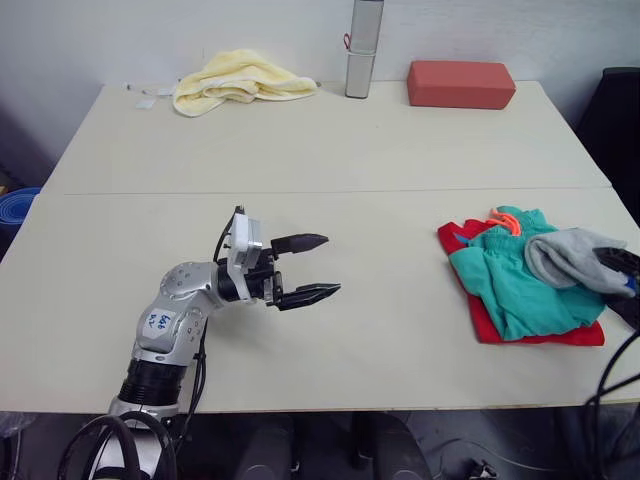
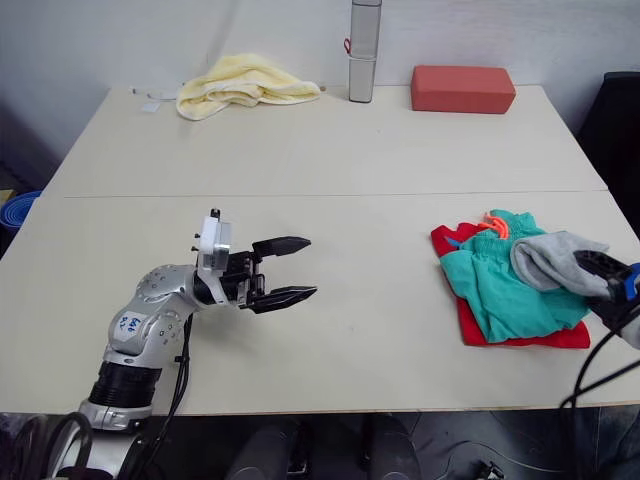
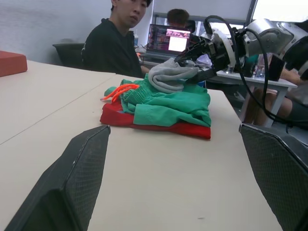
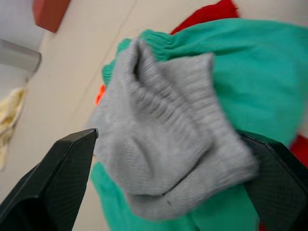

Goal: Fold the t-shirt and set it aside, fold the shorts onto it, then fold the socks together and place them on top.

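The red t-shirt (image 1: pixel 560 335) lies folded near the table's right edge. On top of it sit the teal-green shorts (image 1: pixel 505 285), their orange drawstring (image 1: pixel 503 220) at the far side. The grey socks (image 1: pixel 565 255) rest bundled on the shorts. My right gripper (image 2: pixel 598 280) reaches in from the right edge and stands open, with a finger on either side of the sock bundle. Left of centre, my left gripper (image 1: pixel 330 265) hovers well above the bare table, open and holding nothing, pointing toward the pile.
Along the far edge of the table (image 1: pixel 300 150) lie a pale yellow towel (image 1: pixel 235 80), an upright metal cylinder (image 1: pixel 363 50) and a red block (image 1: pixel 460 83). A seated person (image 3: pixel 115 43) and a laptop (image 3: pixel 168 38) are beyond the table's right side.
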Robot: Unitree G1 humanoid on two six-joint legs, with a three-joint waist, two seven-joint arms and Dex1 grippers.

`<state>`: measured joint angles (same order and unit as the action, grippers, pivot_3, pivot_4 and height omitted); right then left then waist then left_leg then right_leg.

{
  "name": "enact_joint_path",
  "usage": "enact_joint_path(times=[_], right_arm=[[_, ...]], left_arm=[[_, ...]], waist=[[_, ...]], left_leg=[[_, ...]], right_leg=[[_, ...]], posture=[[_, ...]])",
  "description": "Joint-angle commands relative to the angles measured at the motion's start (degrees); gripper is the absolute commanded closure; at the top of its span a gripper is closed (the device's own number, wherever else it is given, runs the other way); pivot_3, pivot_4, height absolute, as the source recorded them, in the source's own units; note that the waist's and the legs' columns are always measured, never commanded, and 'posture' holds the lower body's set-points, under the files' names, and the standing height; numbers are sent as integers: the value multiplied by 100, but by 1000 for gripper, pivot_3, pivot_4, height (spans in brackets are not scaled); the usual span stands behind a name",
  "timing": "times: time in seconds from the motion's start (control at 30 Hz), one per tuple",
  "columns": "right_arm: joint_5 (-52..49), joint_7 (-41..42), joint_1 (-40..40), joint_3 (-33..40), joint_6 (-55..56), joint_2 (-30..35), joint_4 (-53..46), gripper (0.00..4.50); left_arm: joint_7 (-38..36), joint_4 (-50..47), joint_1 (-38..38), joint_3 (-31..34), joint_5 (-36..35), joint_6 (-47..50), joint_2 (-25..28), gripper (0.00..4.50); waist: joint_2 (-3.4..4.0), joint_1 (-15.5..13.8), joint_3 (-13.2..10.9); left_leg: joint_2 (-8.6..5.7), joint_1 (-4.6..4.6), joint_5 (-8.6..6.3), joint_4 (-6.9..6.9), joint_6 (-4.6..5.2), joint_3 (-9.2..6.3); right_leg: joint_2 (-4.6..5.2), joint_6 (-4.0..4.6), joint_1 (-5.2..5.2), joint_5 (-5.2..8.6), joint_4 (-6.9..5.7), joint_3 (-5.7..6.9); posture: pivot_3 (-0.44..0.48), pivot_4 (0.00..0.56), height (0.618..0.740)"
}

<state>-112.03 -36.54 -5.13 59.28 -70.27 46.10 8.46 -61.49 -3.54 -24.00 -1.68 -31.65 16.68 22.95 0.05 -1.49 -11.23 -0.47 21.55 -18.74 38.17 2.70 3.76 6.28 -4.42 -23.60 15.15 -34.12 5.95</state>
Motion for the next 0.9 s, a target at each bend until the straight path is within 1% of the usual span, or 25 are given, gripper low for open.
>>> enact_joint_path(times=[0.03,0.07,0.13,0.2,0.27,0.3,0.33,0.4,0.43,0.47,0.5,0.57,0.67,0.73,0.77,0.83,0.9], right_arm=[[-97,853,633,226,-770,706,403,57],[-97,1050,750,219,-886,830,494,57],[-97,1596,1276,128,-1137,1179,345,57],[108,2294,1545,353,-1140,1332,-149,57],[982,3675,1499,778,-789,1390,-863,57],[1348,4217,1527,860,-639,1410,-1090,57],[1803,4844,1600,878,-403,1429,-1344,57],[3046,6706,1839,561,739,1375,-2204,57],[3624,7520,1931,288,1313,1417,-2511,57],[4028,8063,1985,85,1711,1445,-2659,57],[4445,8549,1904,-283,2197,1520,-2728,57],[5109,9162,1719,-846,2956,1553,-2782,57],[5615,9677,1324,-1829,3581,1400,-3004,57],[6264,10087,1006,-2868,4310,1138,-3111,57],[6526,10216,857,-3236,4596,1024,-3101,57],[7306,10357,236,-4325,5421,433,-2823,57],[7999,10495,-262,-5069,6198,-73,-2396,57]], left_arm=[[-75,-19,78,108,-9,-60,122,0],[-76,-17,93,125,-5,-63,145,0],[-98,0,145,151,41,-110,225,0],[-102,-29,207,224,21,-107,317,0],[-87,-133,340,388,-36,-37,500,0],[-90,-158,387,428,-29,-32,568,0],[-81,-169,438,461,3,-71,632,0],[-112,-247,674,567,116,-219,852,0],[-119,-320,801,637,154,-306,957,0],[-120,-363,873,676,169,-362,1025,0],[-111,-431,970,744,191,-412,1117,0],[-87,-507,1091,832,203,-462,1237,0],[46,-628,1284,989,263,-475,1410,0],[207,-688,1487,1104,446,-606,1491,0],[259,-716,1553,1128,501,-638,1517,0],[361,-820,1854,1173,773,-832,1619,0],[457,-865,2113,1217,959,-1027,1654,0]], waist=[[11,1,4],[11,0,4],[13,-1,5],[13,16,5],[14,31,5],[17,31,6],[18,26,7],[15,6,6],[15,3,6],[14,3,5],[12,3,4],[4,4,0],[3,-6,-1],[1,-2,-2],[1,-1,-1],[-3,30,-3],[-3,52,-6]], left_leg=[[0,0,-1,0,1,4],[0,-1,-1,-4,2,4],[0,-1,-2,-3,3,3],[0,-2,-2,-3,4,4],[0,-3,-4,-3,6,5],[0,-2,-4,-2,6,6],[0,-3,-5,-3,4,5],[3,-5,-7,-4,1,1],[8,-4,-10,-5,-5,-1],[13,-4,-15,-4,-11,-2],[14,-4,-17,-4,-13,-2],[14,-4,-16,1,-20,1],[13,-5,-10,4,-37,2],[13,-5,-8,2,-47,-4],[13,-9,-9,0,-52,-4],[13,-12,-9,-1,-55,-4],[13,-15,-9,0,-59,3]], right_leg=[[0,0,0,0,0,-2],[0,0,0,0,2,-2],[-1,0,0,0,2,-1],[-1,-2,2,-1,5,-2],[-1,-3,2,-1,4,-5],[-2,-5,0,-1,4,-7],[-5,-6,0,-1,4,-8],[-9,-7,0,-1,8,-5],[-17,-7,1,0,14,-5],[-27,-7,3,0,20,-6],[-29,-8,3,-1,23,-6],[-27,-13,5,-3,25,-7],[-19,-15,7,-5,27,-8],[-17,-12,6,-4,26,-5],[-17,-10,7,-3,27,-5],[-17,-9,9,-2,28,-4],[-17,-7,6,-2,21,-7]], posture=[[0,150,740],[0,150,740],[0,150,740],[0,150,740],[0,150,740],[0,150,740],[0,150,740],[0,150,740],[0,150,740],[0,150,740],[0,150,740],[0,150,740],[0,150,740],[0,150,740],[0,150,740],[0,150,740],[0,150,740]])
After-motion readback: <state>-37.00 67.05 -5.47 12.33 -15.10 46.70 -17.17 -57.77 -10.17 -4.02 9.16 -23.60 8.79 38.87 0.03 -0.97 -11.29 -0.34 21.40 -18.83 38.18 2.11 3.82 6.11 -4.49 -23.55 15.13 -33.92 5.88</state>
